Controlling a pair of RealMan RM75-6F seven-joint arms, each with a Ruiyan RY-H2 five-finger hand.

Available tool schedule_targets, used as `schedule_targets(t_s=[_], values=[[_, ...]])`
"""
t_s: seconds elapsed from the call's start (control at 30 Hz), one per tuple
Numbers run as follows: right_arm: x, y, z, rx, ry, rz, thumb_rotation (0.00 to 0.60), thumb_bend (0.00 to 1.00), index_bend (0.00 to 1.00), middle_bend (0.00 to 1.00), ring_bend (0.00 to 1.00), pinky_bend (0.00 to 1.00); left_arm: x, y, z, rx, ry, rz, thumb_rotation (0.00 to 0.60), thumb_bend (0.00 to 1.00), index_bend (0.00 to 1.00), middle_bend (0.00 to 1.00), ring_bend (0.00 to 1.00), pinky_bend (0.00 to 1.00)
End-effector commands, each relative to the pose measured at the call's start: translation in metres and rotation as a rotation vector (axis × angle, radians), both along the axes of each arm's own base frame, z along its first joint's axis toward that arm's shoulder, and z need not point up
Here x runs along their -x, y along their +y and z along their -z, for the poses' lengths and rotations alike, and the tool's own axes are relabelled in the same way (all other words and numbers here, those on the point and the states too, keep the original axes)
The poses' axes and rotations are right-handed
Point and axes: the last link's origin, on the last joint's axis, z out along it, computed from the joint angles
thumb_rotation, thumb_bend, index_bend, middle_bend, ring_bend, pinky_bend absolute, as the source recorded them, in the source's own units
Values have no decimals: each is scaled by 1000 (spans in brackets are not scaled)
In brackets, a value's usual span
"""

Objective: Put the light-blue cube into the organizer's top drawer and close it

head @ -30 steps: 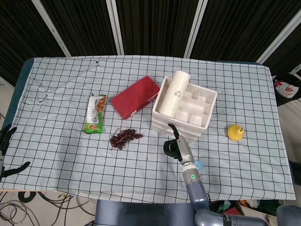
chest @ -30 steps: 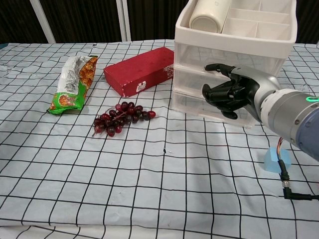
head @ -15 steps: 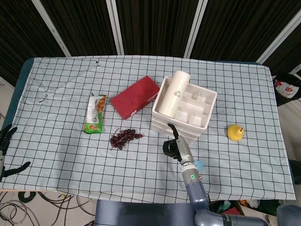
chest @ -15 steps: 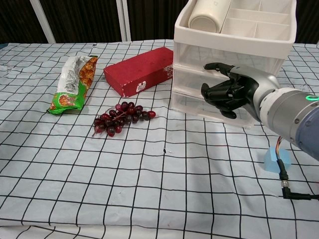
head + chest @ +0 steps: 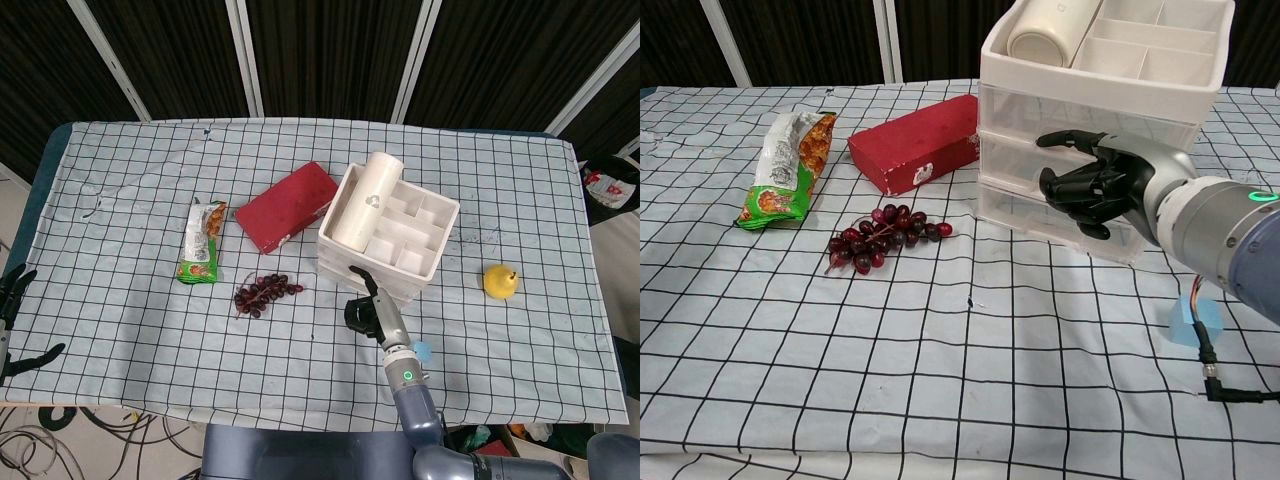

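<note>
Chest view showed the organizer (image 5: 1095, 120) had slid left with the right hand (image 5: 1090, 187), whose curled fingers hooked its drawer front. No drawer had opened; the cube (image 5: 1196, 321) waited below the right wrist. The left hand (image 5: 12, 300) hung spread, holding nothing.

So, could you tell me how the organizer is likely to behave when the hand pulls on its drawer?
The organizer looks like thin, light plastic, so it may slide on the cloth rather than stay put. With the cylinder lying in its top tray, it seems somewhat top-heavy and could tip toward the right hand at its front.
</note>
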Motion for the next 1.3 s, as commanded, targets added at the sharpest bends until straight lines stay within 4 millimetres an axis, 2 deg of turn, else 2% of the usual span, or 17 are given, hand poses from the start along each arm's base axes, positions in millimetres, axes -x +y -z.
schedule_targets(t_s=[0.03, 0.23, 0.43, 0.67, 0.77, 1.1, 1.3], values=[[-2, 2, 0, -4, -4, -7, 600, 609, 188, 814, 882, 895, 0, 0, 0, 1, 1, 0, 600, 12, 0, 0, 0, 0], [-3, 9, -1, -27, -13, -14, 600, 609, 192, 815, 882, 895, 0, 0, 0, 0, 3, 0, 600, 11, 0, 0, 0, 0], [0, 24, -1, -66, -6, -33, 600, 608, 188, 814, 882, 895, -1, -1, 1, 2, 4, 2, 600, 12, 0, 0, 0, 0], [5, 34, -1, -84, 32, -59, 600, 608, 28, 808, 877, 892, -1, -1, 1, 1, 4, 3, 600, 12, 0, 0, 0, 0], [6, 39, -3, -94, 37, -68, 600, 609, 3, 808, 877, 892, -1, -1, 1, 2, 5, 3, 600, 12, 0, 0, 0, 0], [2, 65, -22, -81, 82, -185, 600, 609, 16, 808, 877, 892, -1, -1, 2, 2, 7, 5, 600, 12, 0, 0, 0, 0], [-3, 67, -45, 26, 154, -273, 600, 609, 29, 808, 877, 892, -1, -1, 3, 4, 11, 5, 600, 12, 0, 0, 0, 0]])
